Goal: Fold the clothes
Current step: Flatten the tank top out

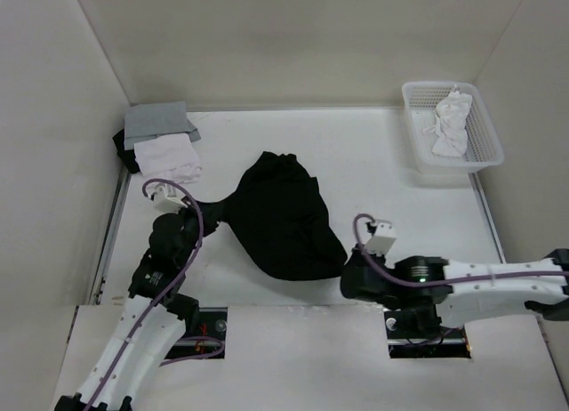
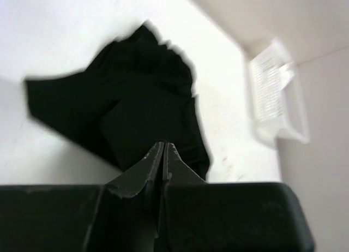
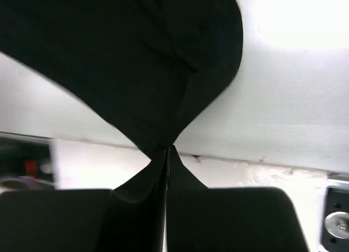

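Black top (image 1: 280,215): hangs partly lifted over the middle of the worktop (image 1: 382,189), bunched at the upper end and spreading wide toward the lower right, with a narrow tail drawn out to the left.
Left gripper (image 1: 201,208): at the end of that left tail. In the left wrist view its jaws are pressed together, tips (image 2: 163,148) at the near edge of the cloth (image 2: 136,99), apparently pinching it.
Right gripper (image 1: 345,267): at the top's lower right corner, near the worktop's front edge. The right wrist view shows the jaws closed, with the fabric (image 3: 136,61) gathered to a point between the tips (image 3: 167,149).
White basket (image 1: 452,167): upper right of the frame, well apart from the top, with a rumpled white cloth (image 1: 449,122) inside.
Upper left corner: a grey fabric piece (image 1: 156,122) and a small white cloth (image 1: 167,157) just below it, both lying on something dark (image 1: 124,149).
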You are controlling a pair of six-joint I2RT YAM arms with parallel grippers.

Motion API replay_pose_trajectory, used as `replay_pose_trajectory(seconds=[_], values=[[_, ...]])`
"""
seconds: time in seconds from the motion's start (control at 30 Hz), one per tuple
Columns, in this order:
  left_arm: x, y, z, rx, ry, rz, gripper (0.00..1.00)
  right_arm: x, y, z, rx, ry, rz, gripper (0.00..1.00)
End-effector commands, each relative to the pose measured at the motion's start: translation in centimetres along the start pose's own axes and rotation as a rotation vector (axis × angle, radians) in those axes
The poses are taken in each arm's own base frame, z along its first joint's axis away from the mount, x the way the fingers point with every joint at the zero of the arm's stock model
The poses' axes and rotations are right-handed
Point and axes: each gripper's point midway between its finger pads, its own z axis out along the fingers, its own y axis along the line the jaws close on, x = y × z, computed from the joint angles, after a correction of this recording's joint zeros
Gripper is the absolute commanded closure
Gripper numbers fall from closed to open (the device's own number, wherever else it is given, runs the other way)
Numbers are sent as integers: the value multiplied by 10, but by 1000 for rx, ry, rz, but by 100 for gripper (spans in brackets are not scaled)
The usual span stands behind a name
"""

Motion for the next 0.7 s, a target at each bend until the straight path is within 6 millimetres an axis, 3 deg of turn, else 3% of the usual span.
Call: replay_pose_trajectory(seconds=[0.0,0.23,0.37,0.43,0.5,0.53,0.6,0.67], values=[[-84,-76,-34,191,-238,-37,100,-93,-12,-57,-22,-257,-29,100],[-212,-160,-124,334,-611,-50,100,-263,5,-187,-66,-674,-50,100],[-271,-196,-165,376,-796,-36,100,-320,32,-241,-100,-792,-40,100],[-290,-210,-170,386,-845,-20,100,-342,57,-261,-212,-854,-73,100],[-304,-218,-162,367,-873,2,100,-370,75,-282,-308,-1015,-78,100],[-308,-219,-149,343,-871,20,100,-375,78,-278,-258,-1041,-89,100],[-304,-214,-105,283,-819,45,100,-382,85,-259,-165,-1052,-126,100],[-287,-194,-46,201,-721,66,100,-382,106,-228,-188,-1038,-186,100]])
